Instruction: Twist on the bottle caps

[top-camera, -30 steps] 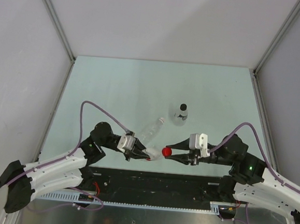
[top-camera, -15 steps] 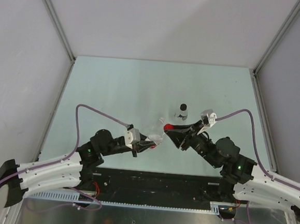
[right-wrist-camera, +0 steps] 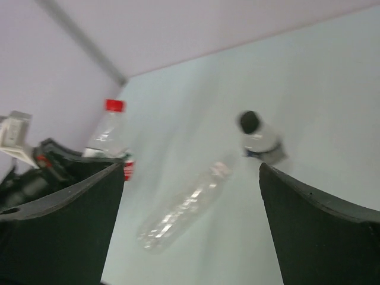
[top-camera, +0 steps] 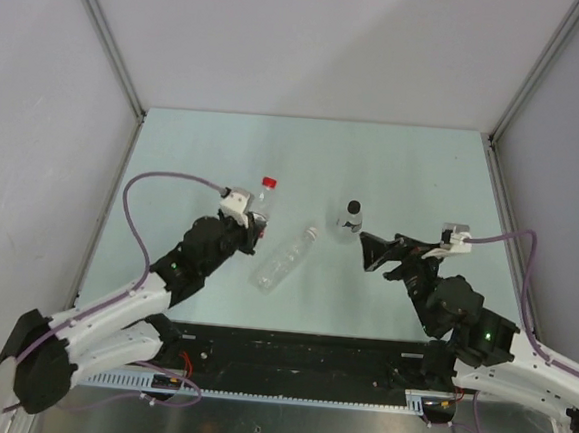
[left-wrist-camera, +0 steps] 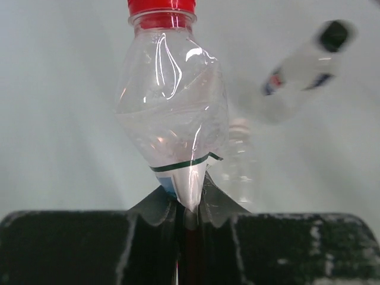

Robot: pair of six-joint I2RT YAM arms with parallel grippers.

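Bottle with red cap (left-wrist-camera: pixel 161 7) sits clamped in left gripper (left-wrist-camera: pixel 189 205): both fingers pinch the lower body of this red-capped bottle (left-wrist-camera: pixel 172 101), and the thin wall is crushed to a narrow waist right at the fingertips. Bottle stands up out of the jaws, cap at the far end from the fingers, seated on the neck. In the top view the same left gripper (top-camera: pixel 257 226) has the bottle rising just beyond it, red cap topmost.

Right gripper (right-wrist-camera: pixel 191 172) has its fingers spread wide apart with nothing between them and nothing touching them. It hangs over the table (top-camera: pixel 423 177), facing toward the left gripper, well apart from it.

Uncapped-looking clear bottle (top-camera: pixel 284 259) lies on its side on the table between the two grippers, touching neither; whether a cap is on its neck I cannot tell, too blurred. Black-capped bottle (top-camera: pixel 349 224) stands upright just beyond the right gripper's fingers, near but not touching, black cap (top-camera: pixel 352 206) on top. From the left wrist view it shows blurred, off to the right past the held bottle.
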